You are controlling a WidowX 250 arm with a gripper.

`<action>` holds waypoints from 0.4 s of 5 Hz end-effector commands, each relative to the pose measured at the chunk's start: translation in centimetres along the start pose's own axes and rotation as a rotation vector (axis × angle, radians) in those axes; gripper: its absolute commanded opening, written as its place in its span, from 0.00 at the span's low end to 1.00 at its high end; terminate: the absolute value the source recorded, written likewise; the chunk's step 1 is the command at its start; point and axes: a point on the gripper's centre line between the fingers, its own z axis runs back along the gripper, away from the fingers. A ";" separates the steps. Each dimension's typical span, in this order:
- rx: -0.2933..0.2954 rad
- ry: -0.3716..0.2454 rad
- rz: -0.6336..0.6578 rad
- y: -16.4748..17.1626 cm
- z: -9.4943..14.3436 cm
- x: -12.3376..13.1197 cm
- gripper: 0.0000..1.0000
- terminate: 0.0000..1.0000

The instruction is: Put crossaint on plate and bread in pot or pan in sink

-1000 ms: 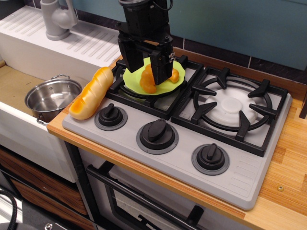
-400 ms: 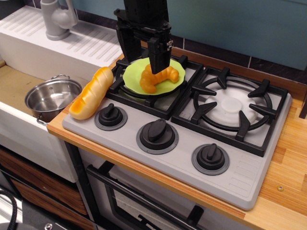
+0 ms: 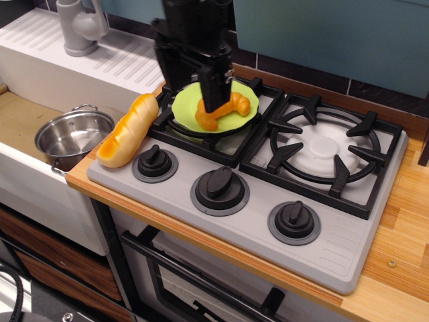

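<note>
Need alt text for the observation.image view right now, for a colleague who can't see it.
The croissant lies on the green plate on the stove's rear-left burner, with the open gripper just above. The bread rests at the stove's left edge, beside the empty pot in the sink.

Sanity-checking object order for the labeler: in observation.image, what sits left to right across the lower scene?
Steel pot in the sink → bread loaf → green plate with croissant → empty right burner.

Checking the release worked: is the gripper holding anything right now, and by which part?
Nothing: the open gripper is above the croissant, which lies on the plate.
</note>
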 end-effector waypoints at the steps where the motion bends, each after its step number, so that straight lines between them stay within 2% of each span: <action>1: 0.102 -0.149 -0.011 1.9 2.3 0.1 1.00 0.00; 2: 0.107 -0.190 0.007 3.3 1.9 0.1 1.00 0.00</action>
